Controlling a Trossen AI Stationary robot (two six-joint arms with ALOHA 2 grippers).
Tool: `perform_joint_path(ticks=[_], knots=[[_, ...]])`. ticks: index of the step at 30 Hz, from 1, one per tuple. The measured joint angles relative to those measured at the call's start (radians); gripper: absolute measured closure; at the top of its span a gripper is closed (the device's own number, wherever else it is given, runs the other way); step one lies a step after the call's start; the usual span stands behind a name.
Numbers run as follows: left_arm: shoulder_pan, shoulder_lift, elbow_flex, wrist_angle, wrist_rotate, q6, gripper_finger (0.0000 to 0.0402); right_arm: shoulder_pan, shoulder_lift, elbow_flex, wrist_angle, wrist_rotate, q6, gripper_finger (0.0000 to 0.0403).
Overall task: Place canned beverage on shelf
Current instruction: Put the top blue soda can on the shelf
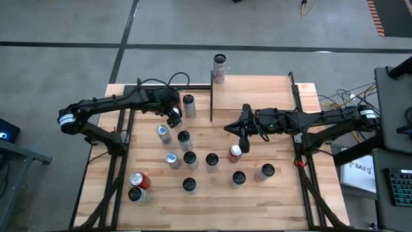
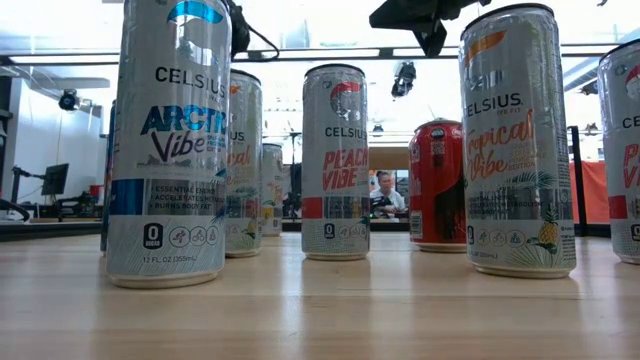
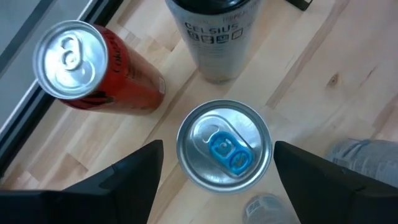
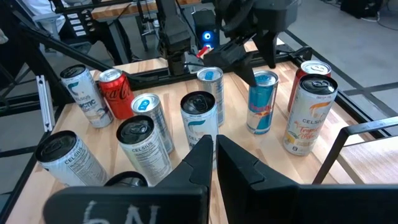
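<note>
Left gripper [image 3: 214, 163] open wide, straddling blue-tabbed can [image 3: 224, 145], nothing held; approach step; next: descend, close, lift toward shelf [image 1: 251, 96].

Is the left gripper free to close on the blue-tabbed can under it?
Probably yes: the left gripper is open with a finger on each side of the blue-tabbed can, and the red can stands clear.
</note>
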Motion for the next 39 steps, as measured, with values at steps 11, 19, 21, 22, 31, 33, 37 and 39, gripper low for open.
perform_joint_path(ticks=[11,19,21,22,31,33,37,39], knots=[[0.0,0.0,-0.072,0.08,0.001,-0.029,0.0112,0.0,0.0,0.0,0.0,0.001,0.0,0.039],[0.0,0.0,-0.135,0.143,0.002,-0.054,0.012,0.0,0.0,-0.001,0.001,0.027,0.0,0.039],[0.0,0.0,-0.14,0.152,0.003,-0.059,0.0131,0.0,0.0,-0.001,0.001,0.028,0.0,0.039],[0.0,0.0,-0.141,0.153,0.003,-0.061,0.014,0.0,0.0,-0.001,0.001,0.028,0.0,0.039],[-0.003,0.0,-0.141,0.159,0.002,-0.069,0.0197,0.0,0.0,-0.001,0.001,0.028,0.003,0.039],[-0.005,-0.002,-0.141,0.158,0.001,-0.069,0.0197,0.0,0.0,-0.001,0.001,0.028,0.003,0.039],[-0.011,-0.024,-0.133,0.103,0.001,-0.069,0.0197,0.0,0.0,-0.001,0.003,0.029,0.003,0.039],[-0.017,-0.04,-0.11,0.058,0.002,-0.069,0.0197,0.0,0.0,-0.001,0.003,0.045,0.003,0.039]])
